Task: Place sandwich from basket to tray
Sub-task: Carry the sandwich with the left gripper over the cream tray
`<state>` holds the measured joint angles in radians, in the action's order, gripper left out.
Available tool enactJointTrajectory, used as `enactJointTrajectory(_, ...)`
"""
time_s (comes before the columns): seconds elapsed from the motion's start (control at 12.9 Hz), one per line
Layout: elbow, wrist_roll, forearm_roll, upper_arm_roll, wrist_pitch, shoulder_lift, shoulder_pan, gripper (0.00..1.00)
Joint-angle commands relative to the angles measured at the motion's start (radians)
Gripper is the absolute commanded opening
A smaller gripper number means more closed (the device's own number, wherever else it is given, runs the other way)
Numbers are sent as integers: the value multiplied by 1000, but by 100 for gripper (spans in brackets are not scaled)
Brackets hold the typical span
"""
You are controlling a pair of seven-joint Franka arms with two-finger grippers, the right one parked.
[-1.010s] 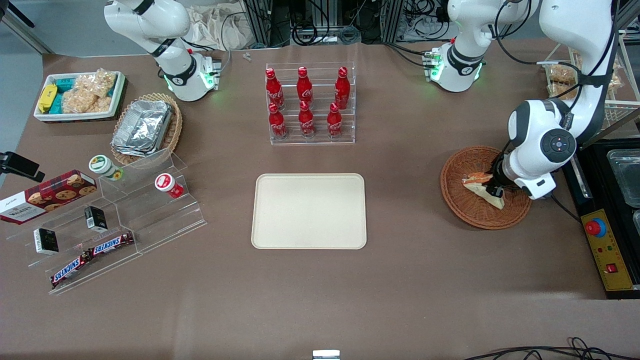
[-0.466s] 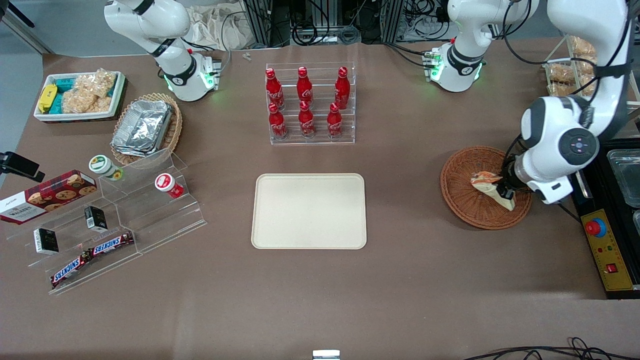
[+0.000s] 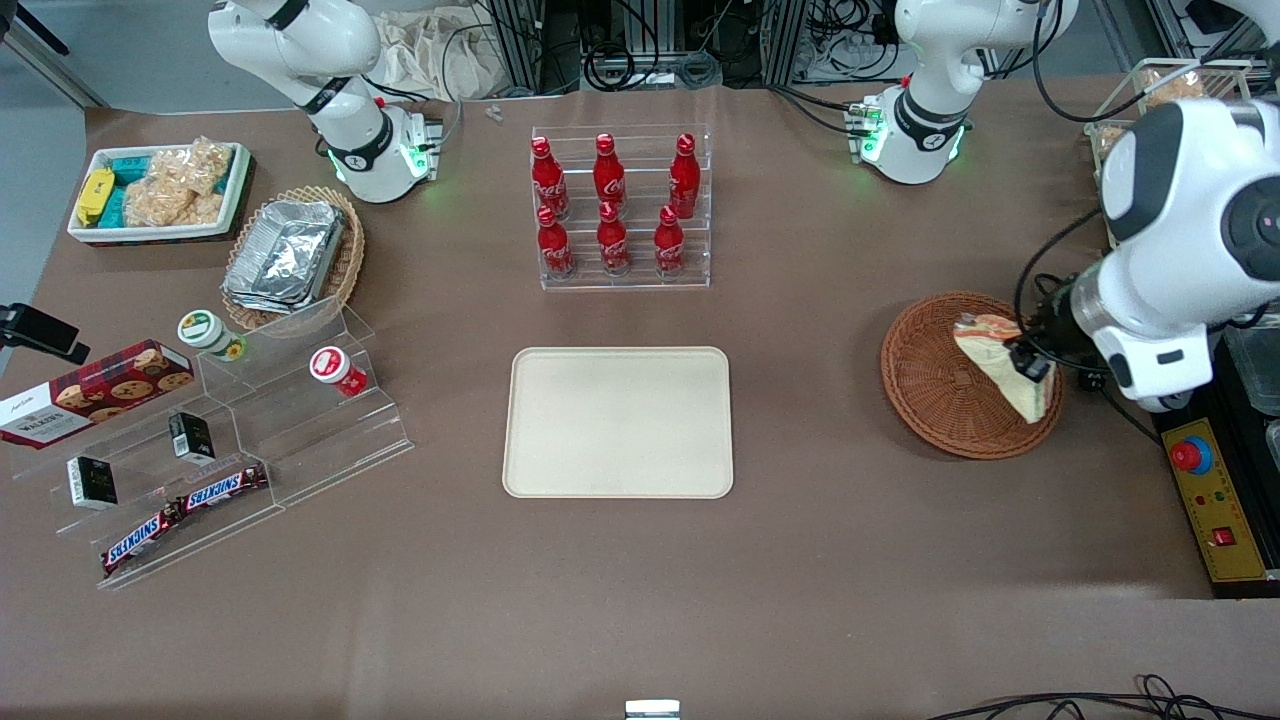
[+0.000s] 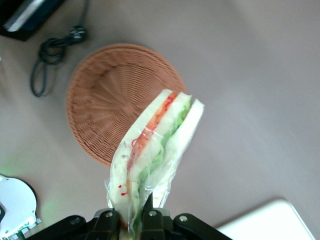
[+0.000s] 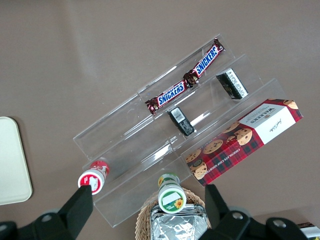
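The brown table holds the tray in the middle. Toward the working arm's edge, the gripper pinches the sandwich, up in the air over the basket. Six red bottles stand in a rack farther away.

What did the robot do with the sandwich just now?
The claw, shut on the sandwich, lifted it up out of the basket; a second ago it lay inside. The basket and the tray stayed put.
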<state>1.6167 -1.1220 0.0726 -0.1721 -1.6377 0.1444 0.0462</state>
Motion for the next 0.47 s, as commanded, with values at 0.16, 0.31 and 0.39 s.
enactJointTrajectory(0.16,-158,245,44,-326,24,206,6,0)
enactJointTrajectory(0.31,-198,284,61,-391,-16,318,47,0)
enactJointTrajectory(0.39,-199,248,75,-389,-55,361,107,0)
